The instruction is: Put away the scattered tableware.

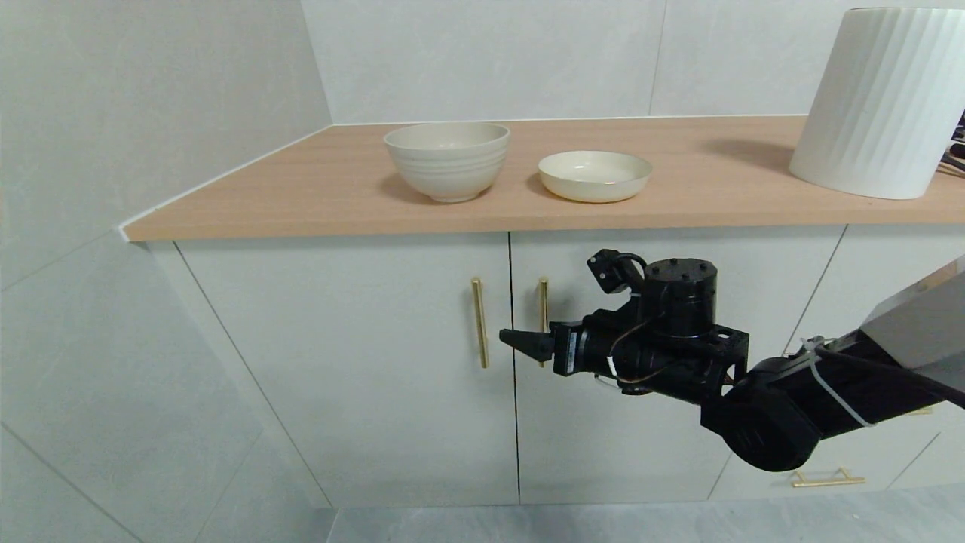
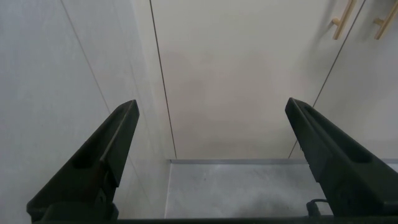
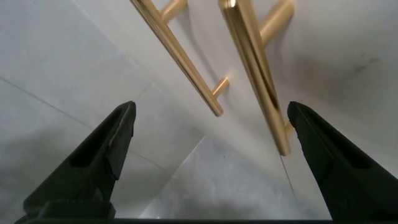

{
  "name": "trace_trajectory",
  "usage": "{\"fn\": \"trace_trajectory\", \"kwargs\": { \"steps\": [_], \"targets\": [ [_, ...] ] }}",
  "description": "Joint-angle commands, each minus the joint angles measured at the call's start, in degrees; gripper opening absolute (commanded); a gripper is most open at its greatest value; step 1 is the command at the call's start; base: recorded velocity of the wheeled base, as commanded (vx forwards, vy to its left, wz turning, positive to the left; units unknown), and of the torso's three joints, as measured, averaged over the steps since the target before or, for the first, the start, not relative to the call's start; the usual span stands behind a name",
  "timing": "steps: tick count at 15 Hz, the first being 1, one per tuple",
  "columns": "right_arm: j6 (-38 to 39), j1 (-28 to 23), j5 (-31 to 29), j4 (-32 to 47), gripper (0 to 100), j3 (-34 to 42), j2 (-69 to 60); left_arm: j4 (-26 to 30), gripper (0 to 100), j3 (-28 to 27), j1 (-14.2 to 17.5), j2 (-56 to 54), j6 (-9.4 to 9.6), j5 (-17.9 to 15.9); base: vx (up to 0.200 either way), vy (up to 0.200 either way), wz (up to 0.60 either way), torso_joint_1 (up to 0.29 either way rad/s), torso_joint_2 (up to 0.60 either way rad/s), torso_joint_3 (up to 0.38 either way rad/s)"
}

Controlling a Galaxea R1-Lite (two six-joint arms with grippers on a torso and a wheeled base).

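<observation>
Bowl and dish on the desk, right gripper low at the cabinet doors.

A ribbed cream bowl (image 1: 446,160) stands upright on the wooden desk (image 1: 301,204) near its left corner, and a shallow cream dish (image 1: 595,175) sits just beside it to the right, the two apart. Farther right on the desk stands a tall white ribbed cylinder (image 1: 878,102). Pale tiled wall (image 1: 490,53) runs behind and along the left. Under the desk are pale cabinet doors (image 1: 362,362) with two upright gold handles (image 1: 479,323) on either side of the seam. The right gripper (image 1: 520,343) hangs in front of these handles, jaws apart and holding nothing. The left gripper (image 2: 211,106), jaws wide apart, points at a door and the grey floor (image 2: 236,186).
</observation>
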Motion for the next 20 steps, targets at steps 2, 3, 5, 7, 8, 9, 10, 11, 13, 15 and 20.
{"fn": "trace_trajectory", "kwargs": {
  "steps": [2, 3, 5, 7, 8, 9, 10, 11, 13, 15, 20],
  "targets": [
    [1.41, 0.83, 0.02, -0.57, 100, -0.23, 0.75, -0.01, 100, 0.00, 0.02, 0.00, -0.01, 0.02, 0.000, 0.000, 0.00, 0.000, 0.00, 0.000],
    [2.03, 1.01, 0.02, -1.45, 100, -0.41, 1.28, -0.01, 100, 0.00, 0.02, 0.00, -0.01, 0.02, 0.000, 0.000, 0.00, 0.000, 0.00, 0.000],
    [2.03, 1.09, -0.16, -3.21, 100, -0.41, 2.16, -0.01, 100, 0.00, 0.02, 0.00, -0.01, 0.02, 0.000, 0.000, 0.00, 0.000, 0.00, 0.000],
    [2.11, 1.09, -0.25, -3.74, 100, -0.49, 2.68, -0.01, 100, 0.00, 0.02, 0.00, -0.01, 0.02, 0.000, 0.000, 0.00, 0.000, 0.00, 0.000],
    [2.29, 1.09, -0.16, -3.82, 100, -0.49, 2.68, -0.01, 100, 0.00, 0.02, 0.00, -0.01, 0.02, 0.000, 0.000, 0.00, 0.000, 0.00, 0.000],
    [2.29, 1.18, -0.16, -3.82, 100, -0.41, 2.68, -0.01, 100, 0.00, 0.02, 0.00, -0.01, 0.02, 0.000, 0.000, 0.00, 0.000, 0.00, 0.000],
    [2.38, 1.71, -0.07, -3.82, 100, -0.41, 2.68, -0.01, 100, 0.00, 0.02, 0.00, -0.01, 0.02, 0.000, 0.000, 0.00, 0.000, 0.00, 0.000],
    [2.38, 2.06, -0.07, -3.82, 100, -0.41, 2.86, -0.01, 100, 0.00, 0.02, 0.00, -0.01, 0.02, 0.000, 0.000, 0.00, 0.000, 0.00, 0.000],
    [2.38, 2.76, -0.16, -4.88, 100, -0.41, 3.47, -0.01, 100, 0.00, 0.02, 0.00, -0.01, 0.02, 0.000, 0.000, 0.00, 0.000, 0.00, 0.000],
    [2.38, 3.12, -0.16, -5.76, 100, -0.14, 3.65, -0.01, 100, 0.00, 0.02, 0.00, -0.01, 0.02, 0.000, 0.000, 0.00, 0.000, 0.00, 0.000],
    [4.05, 3.20, 0.19, -5.76, 100, 1.62, 1.19, -0.01, 100, 0.00, 0.02, 0.00, -0.01, 0.02, 0.000, 0.000, 0.00, 0.000, 0.00, 0.000]
  ]
}}
